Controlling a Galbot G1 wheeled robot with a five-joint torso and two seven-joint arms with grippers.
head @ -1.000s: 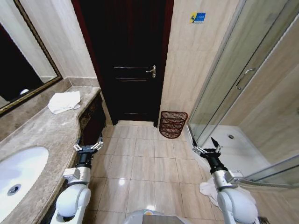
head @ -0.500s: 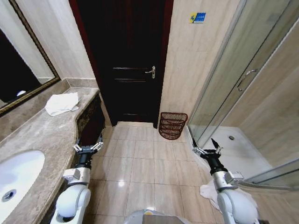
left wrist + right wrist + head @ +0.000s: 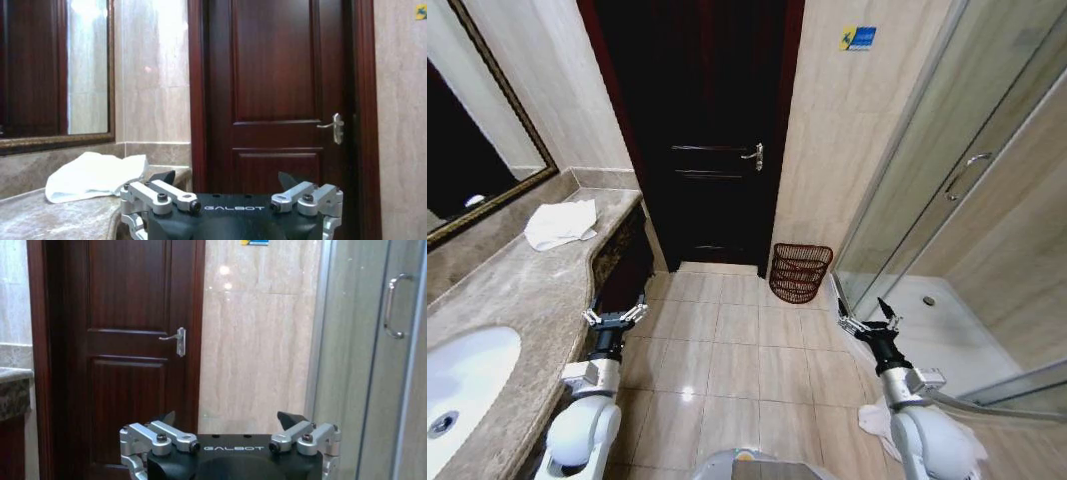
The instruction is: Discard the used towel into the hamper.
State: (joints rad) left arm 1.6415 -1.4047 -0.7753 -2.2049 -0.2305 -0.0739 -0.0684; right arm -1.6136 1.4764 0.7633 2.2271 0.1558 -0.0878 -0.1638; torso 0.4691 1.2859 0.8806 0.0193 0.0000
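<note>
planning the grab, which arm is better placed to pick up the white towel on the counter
Left. The crumpled white cloth towel lies on the brown marble counter on the robot's left, ahead of the open left pincer. The open right pincer hangs over the floor by the glass shower door, farther away.

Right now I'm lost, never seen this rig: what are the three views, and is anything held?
It is a two-armed wheeled robot in a bathroom. The head view looks down from its head: left hand beside the counter, right hand near the shower door. The other two views sit on each wrist, looking past that hand's open fingers. Both hands are empty. A white towel lies on the counter; the hamper stands on the floor right of the dark door.
</note>
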